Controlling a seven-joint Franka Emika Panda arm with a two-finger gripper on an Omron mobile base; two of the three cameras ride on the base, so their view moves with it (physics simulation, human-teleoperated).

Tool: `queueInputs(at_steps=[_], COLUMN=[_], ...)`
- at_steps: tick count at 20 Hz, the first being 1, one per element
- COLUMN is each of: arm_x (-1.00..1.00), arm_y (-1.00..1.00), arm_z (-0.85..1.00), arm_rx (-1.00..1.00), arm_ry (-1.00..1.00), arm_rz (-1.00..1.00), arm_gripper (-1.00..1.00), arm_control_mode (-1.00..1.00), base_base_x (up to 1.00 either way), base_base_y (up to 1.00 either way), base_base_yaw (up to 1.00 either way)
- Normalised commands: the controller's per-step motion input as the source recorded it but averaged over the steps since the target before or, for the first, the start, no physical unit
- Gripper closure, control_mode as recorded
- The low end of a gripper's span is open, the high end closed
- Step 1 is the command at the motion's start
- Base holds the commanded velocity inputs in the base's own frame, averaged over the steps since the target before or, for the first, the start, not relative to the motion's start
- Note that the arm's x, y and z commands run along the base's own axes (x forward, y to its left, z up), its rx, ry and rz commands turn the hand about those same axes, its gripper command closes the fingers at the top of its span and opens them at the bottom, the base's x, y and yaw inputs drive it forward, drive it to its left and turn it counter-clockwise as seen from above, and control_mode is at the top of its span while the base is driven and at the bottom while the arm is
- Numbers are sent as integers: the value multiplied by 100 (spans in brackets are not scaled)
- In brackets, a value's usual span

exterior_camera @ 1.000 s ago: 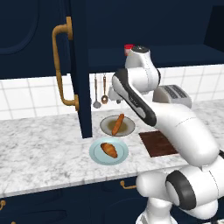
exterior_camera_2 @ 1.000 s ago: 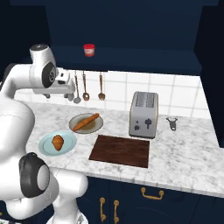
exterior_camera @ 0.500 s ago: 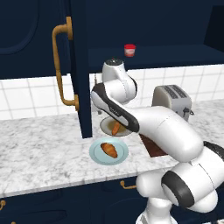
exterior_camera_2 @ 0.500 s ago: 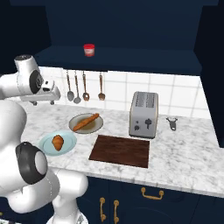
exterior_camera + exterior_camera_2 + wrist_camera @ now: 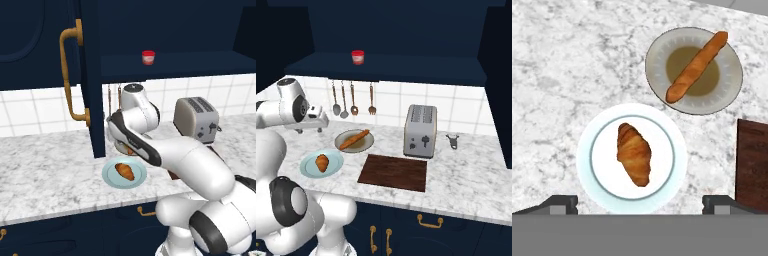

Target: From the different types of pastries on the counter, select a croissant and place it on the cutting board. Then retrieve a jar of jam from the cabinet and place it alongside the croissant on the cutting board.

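Gripper poised above the croissant, nothing yet on the board

The gripper [image 5: 639, 204] hangs over the light blue plate [image 5: 592, 131] with fingers spread wide and empty, seemingly to straddle the croissant [image 5: 633, 153]. It lies mid-plate, left of the cutting board [image 5: 753, 165], its long axis roughly between the tips.

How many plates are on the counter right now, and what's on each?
2. The light blue plate holds the croissant; the beige plate beyond it, nearer the wall, holds the long stick loaf. None seems hidden.
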Motion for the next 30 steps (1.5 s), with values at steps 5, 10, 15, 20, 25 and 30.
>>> queueInputs(at_steps=[5,10,15,20,25,30], arm_x=[4,9,0,0,0,0], arm_y=[-13,8,0,0,0,0], arm_z=[-65,-55,-31,-33,-28,-43], arm_rx=[5,20,2,-4,-3,0], arm_ry=[0,1,0,0,0,0], arm_rz=[0,6,1,0,0,0], arm_gripper=[-100,-100,-100,-100,-100,-100], arm_control_mode=[-100,-100,-100,-100,-100,-100], base_base_x=[0,0,0,0,0,0], base_base_y=[0,0,0,0,0,0], base_base_yaw=[0,0,0,0,0,0])
